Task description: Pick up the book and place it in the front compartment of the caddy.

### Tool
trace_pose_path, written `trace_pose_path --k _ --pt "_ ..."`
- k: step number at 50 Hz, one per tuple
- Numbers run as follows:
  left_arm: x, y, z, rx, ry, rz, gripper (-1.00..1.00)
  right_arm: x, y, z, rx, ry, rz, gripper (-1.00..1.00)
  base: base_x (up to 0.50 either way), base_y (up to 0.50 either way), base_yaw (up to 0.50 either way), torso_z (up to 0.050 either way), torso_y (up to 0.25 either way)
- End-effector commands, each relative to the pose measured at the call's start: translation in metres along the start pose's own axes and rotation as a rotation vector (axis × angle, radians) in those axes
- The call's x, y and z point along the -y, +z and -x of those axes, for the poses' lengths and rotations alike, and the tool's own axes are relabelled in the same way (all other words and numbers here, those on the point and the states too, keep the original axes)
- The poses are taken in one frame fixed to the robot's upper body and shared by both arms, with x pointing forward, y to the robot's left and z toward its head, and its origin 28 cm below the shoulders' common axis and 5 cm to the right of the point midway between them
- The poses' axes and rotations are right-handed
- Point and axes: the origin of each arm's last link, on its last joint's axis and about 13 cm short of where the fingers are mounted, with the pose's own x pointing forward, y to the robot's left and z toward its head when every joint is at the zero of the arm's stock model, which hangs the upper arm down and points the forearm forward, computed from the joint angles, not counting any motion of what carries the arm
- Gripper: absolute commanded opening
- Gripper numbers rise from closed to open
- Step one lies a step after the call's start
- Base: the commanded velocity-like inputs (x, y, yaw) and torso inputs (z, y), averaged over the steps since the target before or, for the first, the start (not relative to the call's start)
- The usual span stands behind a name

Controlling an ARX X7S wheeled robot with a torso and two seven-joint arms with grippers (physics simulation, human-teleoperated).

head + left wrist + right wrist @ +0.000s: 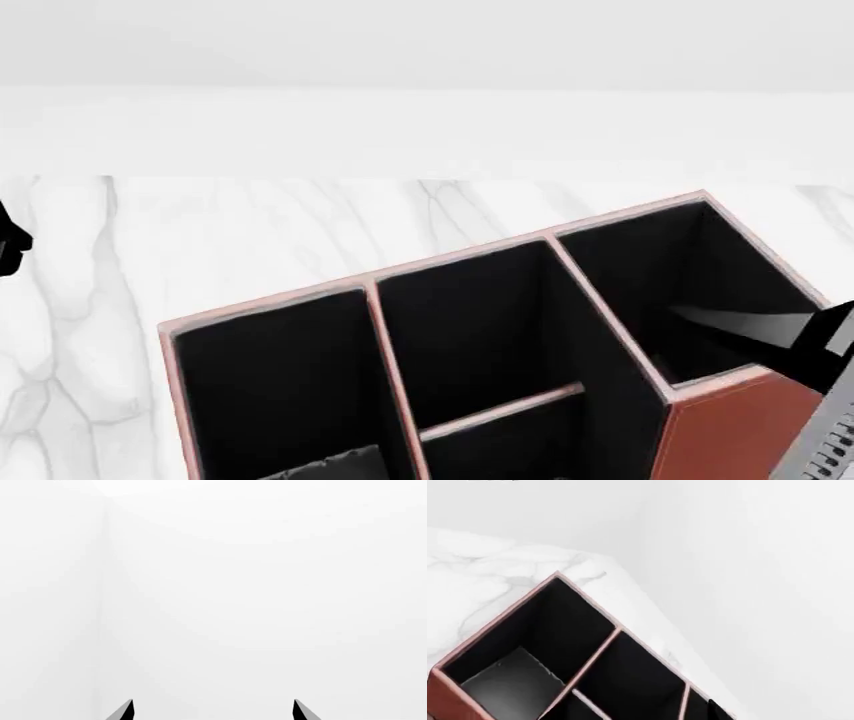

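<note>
Zero sign of the book on any cam, so the risk is me moving blind. L gripper [213, 711] tips spread, empty, facing blank wall; R gripper [754, 332] over the caddy [727, 420] side bin, jaw state can't tell, could clip its rim

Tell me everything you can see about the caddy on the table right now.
The caddy is a rectangular organiser with reddish-brown leather-look outer walls, black lining and pale rim edges. It stands upright on the white marble table, turned at an angle to the head camera. Two long side compartments flank a middle column split by a low cross divider. The right gripper's dark arm overlaps its right side compartment. Something grey shows low in the left compartment, too cut off to identify.
</note>
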Motion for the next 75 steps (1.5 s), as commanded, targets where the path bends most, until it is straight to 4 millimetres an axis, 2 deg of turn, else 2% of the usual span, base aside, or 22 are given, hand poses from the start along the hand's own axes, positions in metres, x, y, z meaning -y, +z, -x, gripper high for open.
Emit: trace_pose_path --k 1,10,16,30,41,75 --pt "-0.003 0.002 -0.001 0.011 0.019 -0.001 1.00 -0.007 -0.002 0.014 -0.129 0.196 0.012 1.00 0.00 0.00 0.00 0.000 0.000" --pt "-0.004 0.003 -0.001 0.012 0.021 -0.002 1.00 -0.009 -0.009 0.019 -0.261 0.271 0.004 1.00 0.00 0.00 0.00 0.000 0.000" --pt "-0.003 0.002 -0.001 0.010 0.018 -0.003 1.00 -0.011 -0.017 0.016 -0.305 0.298 -0.011 1.00 0.00 0.00 0.00 0.000 0.000" --pt "-0.004 0.003 -0.001 0.012 0.021 -0.002 1.00 -0.007 -0.021 0.007 -0.361 0.327 -0.019 1.00 0.00 0.00 0.00 0.000 0.000" --pt "-0.003 0.002 -0.001 0.009 0.018 -0.003 1.00 -0.014 -0.027 0.008 -0.435 0.397 -0.025 1.00 0.00 0.00 0.00 0.000 0.000" --pt "-0.004 0.003 -0.002 0.012 0.025 -0.003 1.00 -0.034 -0.032 -0.002 -0.439 0.538 0.007 1.00 0.00 0.00 0.00 0.000 0.000"
